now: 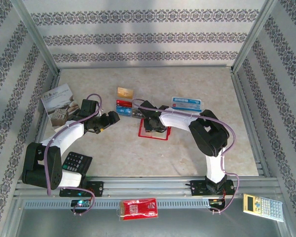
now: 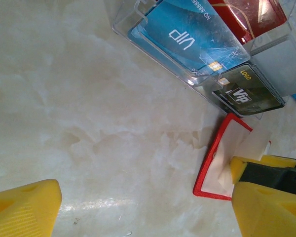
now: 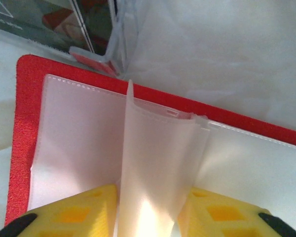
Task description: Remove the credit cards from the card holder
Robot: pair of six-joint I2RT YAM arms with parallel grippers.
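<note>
1. The right gripper point(image 3: 150, 215) is pinching the raised pale pocket leaves of the small red folding card holder with clear-plastic pockets point(image 3: 24, 123). The card holder is lying open mid-table, just beside a clear plastic tray point(image 2: 122, 17)
2. The left gripper point(image 2: 143, 205) is hovering with its yellow fingers spread wide, both over bare tabletop to the left of the holder
3. From where I'm standing the flat pockets are looking empty, though the pinched leaves could be hiding something. A thin orange-yellow plastic credit card point(image 1: 125, 92) is lying beyond the holder, and a blue plastic card marked "VIP" point(image 2: 187, 34) is sitting in the tray
4. I'd say the left fingers should be pinning the red cover down while the right lifts gently; that flimsy leaf is likely to buckle or drag the whole holder up
5. The pale marbled tabletop point(image 1: 138, 158) is gleaming and looking slippery. Striped patterned wallpaper is lining the walls behind a metal frame
</note>
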